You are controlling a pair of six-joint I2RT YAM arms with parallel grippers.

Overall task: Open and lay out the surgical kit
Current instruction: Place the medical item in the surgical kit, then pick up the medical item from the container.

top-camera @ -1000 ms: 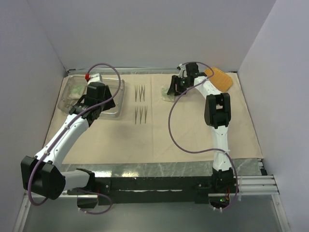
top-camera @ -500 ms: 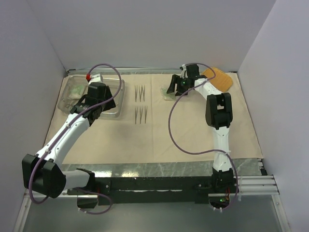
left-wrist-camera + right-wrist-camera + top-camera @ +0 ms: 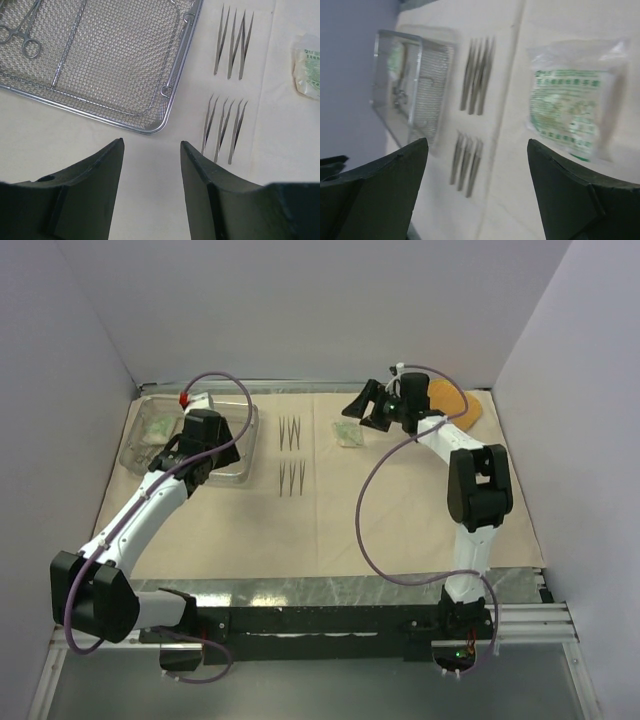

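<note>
The beige wrapping cloth (image 3: 400, 510) lies spread flat over the table. On its back left stands the steel wire-mesh tray (image 3: 160, 435) (image 3: 100, 60), with ring-handled forceps (image 3: 22, 35) and something greenish (image 3: 155, 428) inside. Two rows of three tweezers (image 3: 290, 432) (image 3: 291, 478) (image 3: 224, 127) lie right of the tray. A green-white packet (image 3: 347, 432) (image 3: 570, 107) rests flat beside them. My left gripper (image 3: 215, 462) (image 3: 151, 142) hovers open and empty by the tray's near right corner. My right gripper (image 3: 362, 408) (image 3: 477, 141) hangs wide open and empty above the packet.
An orange woven pad (image 3: 452, 402) lies at the back right, behind the right arm. Grey walls close in the back and both sides. Purple cables loop over both arms. Bare cloth (image 3: 330, 530) stretches across the near half.
My right gripper opened wider and lifted almost straight up, leaving the packet on the cloth. The left arm has hardly moved.
</note>
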